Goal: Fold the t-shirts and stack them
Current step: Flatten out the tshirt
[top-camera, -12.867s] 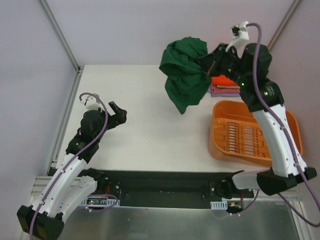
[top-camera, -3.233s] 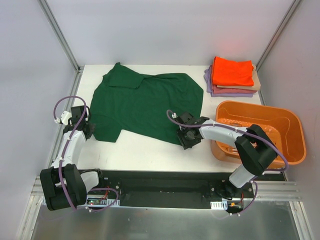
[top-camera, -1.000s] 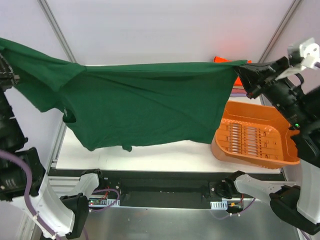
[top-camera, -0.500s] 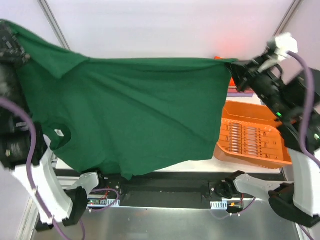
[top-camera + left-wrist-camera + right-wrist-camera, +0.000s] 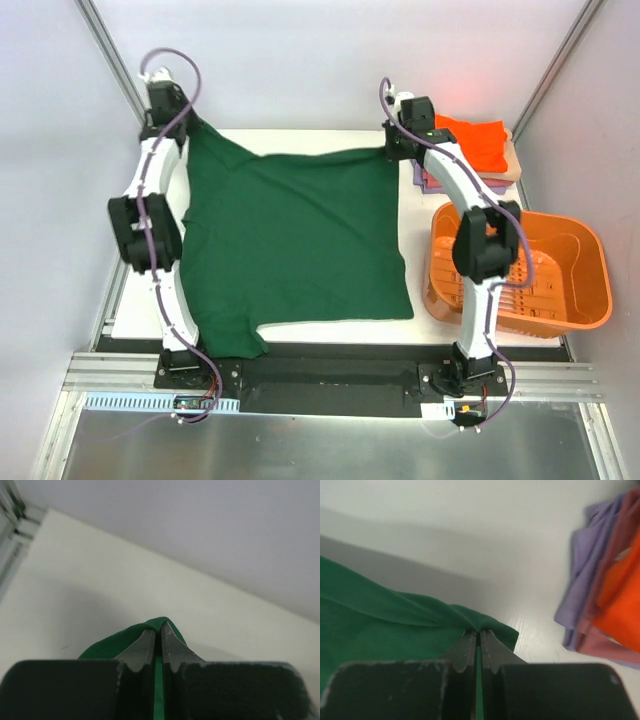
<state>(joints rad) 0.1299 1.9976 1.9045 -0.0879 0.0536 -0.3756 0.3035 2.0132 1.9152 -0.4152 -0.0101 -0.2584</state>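
Dark green t-shirt (image 5: 290, 240) is spread out mid-frame.
Its upper corners are pinched by the clenched left gripper (image 5: 178, 125) and right gripper (image 5: 398, 152).

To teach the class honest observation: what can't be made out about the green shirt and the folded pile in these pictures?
Top view: the left arm covers the green shirt's left edge.
Top view: the orange shirt and right arm hide the pile below; count unclear.
Left wrist view: the left gripper's body hides nearly all the shirt.
Right wrist view: the pile is blurred and cut by the right edge.
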